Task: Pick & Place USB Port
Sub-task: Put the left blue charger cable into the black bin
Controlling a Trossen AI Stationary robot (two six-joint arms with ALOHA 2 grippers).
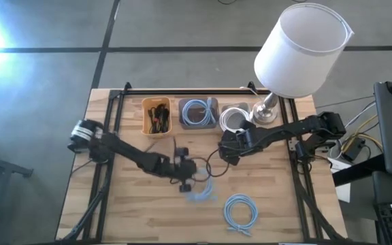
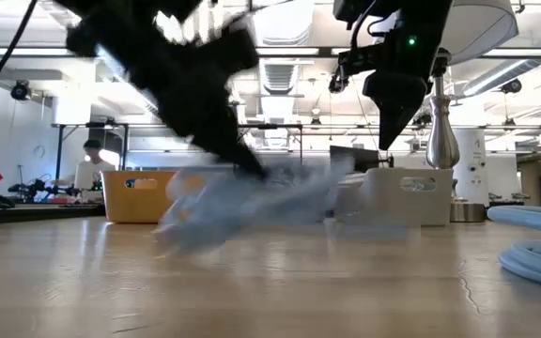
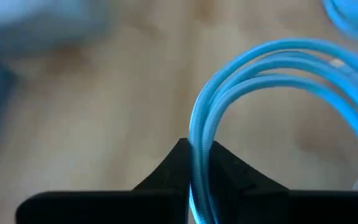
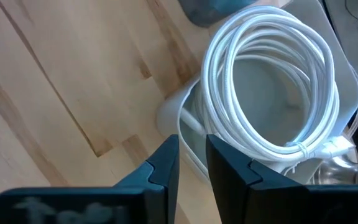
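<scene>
The left gripper (image 1: 186, 178) was out over the middle of the table (image 1: 128, 211), w/ its fingers (image 3: 166, 171) pinched tight on a light blue cable (image 3: 247, 81). In the left wrist view several strands of that cable ran up from betw. the two dark tips and arched over in a loop, so the claw was all but closed, only the cable's thickness keeping it apart. From above, the rest of the blue cable (image 1: 201, 192) trailed just below the gripper, blurred; couldn't tell if it touched the wood. In the low view it showed as a blue smear (image 2: 252, 202) under the arm.

The right gripper (image 1: 229, 151) sat nr the back of the table, right of centre, just in front of the white bin (image 1: 233, 119). Its fingers (image 4: 166, 165) stood nearly together w/ a thin slit betw. them and nothing in it. Past them lay a coiled white cable (image 4: 269, 81) inside the white bin.

Along the back edge, L to R: a yellow bin (image 1: 156, 116) w/ dark cables, a grey bin (image 1: 197, 113) w/ a blue coil, the white bin, then a lamp (image 1: 298, 54) w/ a white shade. A second light blue coil (image 1: 241, 212) lay nr the front edge, well apart from both grippers. A person (image 2: 90, 164) sat far off in the room behind.
</scene>
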